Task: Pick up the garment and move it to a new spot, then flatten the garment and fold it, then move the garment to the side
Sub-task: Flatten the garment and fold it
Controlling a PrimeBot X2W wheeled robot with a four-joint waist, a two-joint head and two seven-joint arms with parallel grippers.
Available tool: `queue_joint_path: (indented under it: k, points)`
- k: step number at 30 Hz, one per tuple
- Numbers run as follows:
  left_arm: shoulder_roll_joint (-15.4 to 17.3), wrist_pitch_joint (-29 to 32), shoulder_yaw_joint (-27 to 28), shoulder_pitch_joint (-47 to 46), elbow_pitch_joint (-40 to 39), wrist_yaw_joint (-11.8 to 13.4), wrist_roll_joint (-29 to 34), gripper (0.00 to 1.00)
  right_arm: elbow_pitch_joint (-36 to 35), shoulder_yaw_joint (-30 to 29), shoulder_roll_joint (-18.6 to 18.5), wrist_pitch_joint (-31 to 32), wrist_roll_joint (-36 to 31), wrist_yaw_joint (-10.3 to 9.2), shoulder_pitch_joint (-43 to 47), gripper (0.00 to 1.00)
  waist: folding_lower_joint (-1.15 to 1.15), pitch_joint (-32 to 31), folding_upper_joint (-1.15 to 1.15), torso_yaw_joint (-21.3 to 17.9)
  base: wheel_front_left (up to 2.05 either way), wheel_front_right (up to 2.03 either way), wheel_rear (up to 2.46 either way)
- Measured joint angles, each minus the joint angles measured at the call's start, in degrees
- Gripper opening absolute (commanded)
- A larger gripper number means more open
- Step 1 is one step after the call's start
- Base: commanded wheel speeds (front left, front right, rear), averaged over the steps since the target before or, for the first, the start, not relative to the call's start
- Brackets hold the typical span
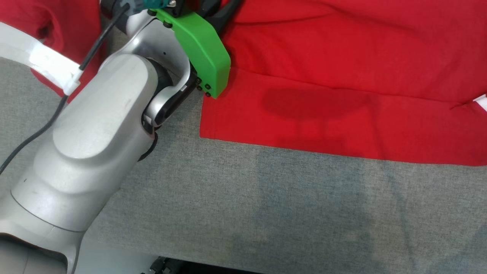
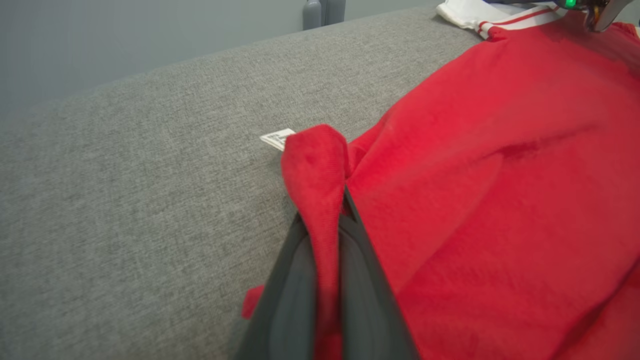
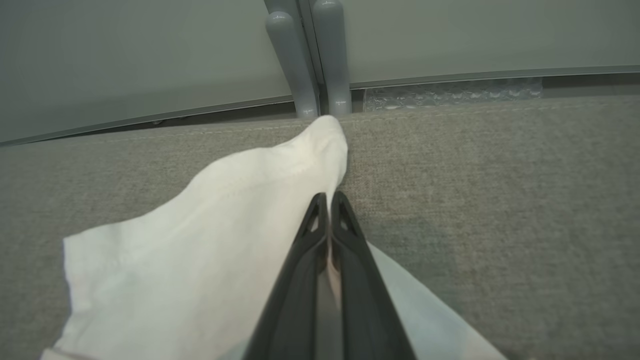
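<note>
Grey upholstery (image 2: 125, 175), garment (image 2: 500, 200) between left fingers (image 2: 285, 295)

left pincer (image 2: 325, 212) pinching red garment (image 2: 500, 200), grey surface (image 2: 125, 175)

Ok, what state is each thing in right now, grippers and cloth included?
red fabric garment: spread mostly flat on the grey upholstered surface, one fold pinched up.
left gripper: shut on that red fold.
right gripper: shut on white cloth.
white cloth: pinched, draped loosely over the grey surface.
small white label: lying flat beside the pinched fold.
</note>
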Motion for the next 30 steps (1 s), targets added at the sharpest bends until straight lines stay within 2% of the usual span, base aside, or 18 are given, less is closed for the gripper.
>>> queue_joint_path:
  k: [4, 8, 12, 19, 26, 30]
  points:
    - [1.56, -0.08, 1.04, 0.0, 0.13, 0.21, 0.15, 0.0, -1.16, 0.07, 2.23, -2.68, 0.58, 0.7, -0.3, 0.0, 0.0, 0.01, 0.0, -1.14, 0.0, 0.0, 0.0]
    - [3.57, -1.02, 2.59, -0.02, 0.38, 0.82, 0.24, 0.0, -4.01, 0.14, 5.21, -5.49, 2.48, 3.05, -1.74, 0.0, 0.0, 0.15, 0.0, -2.88, 0.0, 0.0, 0.0]
    - [4.23, -3.03, 3.75, 0.4, 1.99, 0.87, 0.24, 0.0, -5.09, 0.1, 5.99, -9.47, 3.53, 5.12, -0.6, 0.0, 0.0, 0.04, 0.0, -4.98, 0.0, 0.0, 0.0]
    - [6.21, -5.8, 5.22, 4.05, 3.76, 0.87, 0.03, 0.0, -7.55, -1.64, 7.28, -16.26, 6.01, 7.48, 6.37, 0.0, 0.0, -1.68, 0.0, -8.72, 0.0, 0.0, 0.0]
    - [6.88, -10.74, 5.82, 9.57, 5.11, 0.49, -1.03, 0.0, -10.51, -2.98, 10.07, -26.2, 7.43, 9.75, 16.25, 0.0, 0.0, -5.52, 0.0, -11.21, 0.0, 0.0, 0.0]
    - [7.06, -12.99, 5.9, 13.31, 6.1, 0.0, -2.15, 0.0, -13.84, -4.33, 12.11, -32.66, 8.53, 10.09, 21.48, 0.0, 0.0, -8.37, 0.0, -12.23, 0.0, 0.0, 0.0]
